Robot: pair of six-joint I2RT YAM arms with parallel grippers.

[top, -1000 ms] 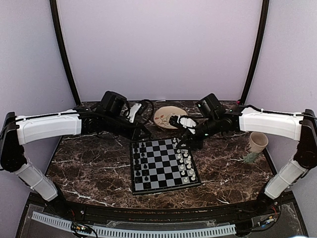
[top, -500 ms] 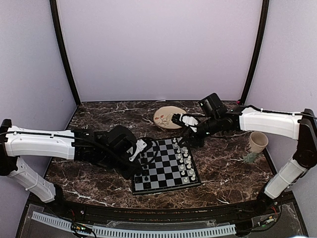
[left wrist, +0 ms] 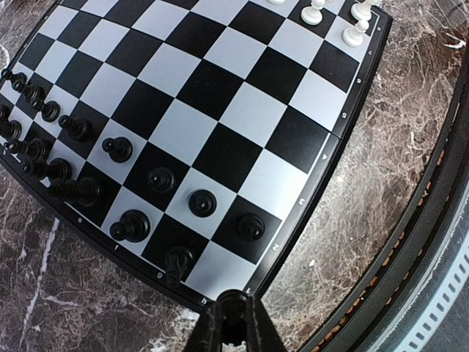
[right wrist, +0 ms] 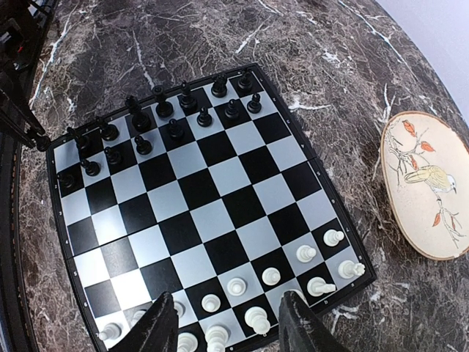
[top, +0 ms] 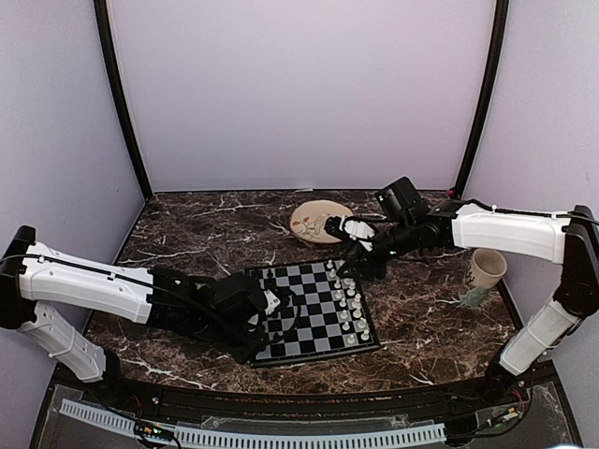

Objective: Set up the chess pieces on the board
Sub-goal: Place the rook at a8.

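- At frame bottom, left gripper (left wrist: 231, 315) jaws sit closed; right gripper (right wrist: 229, 312) jaws stand apart
- Chess pieces (left wrist: 202, 202) look light, stiff, tippy; pinch the slim neck

Board (top: 309, 318) at centre, plate (top: 312, 222) behind, cup (top: 486, 269) right.

Checkered board (top: 313, 312), chess pieces (right wrist: 157, 117) along edges

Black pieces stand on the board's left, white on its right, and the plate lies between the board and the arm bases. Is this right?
No: the plate lies beyond the board, on its far side, as the top view shows. The rest is correct.
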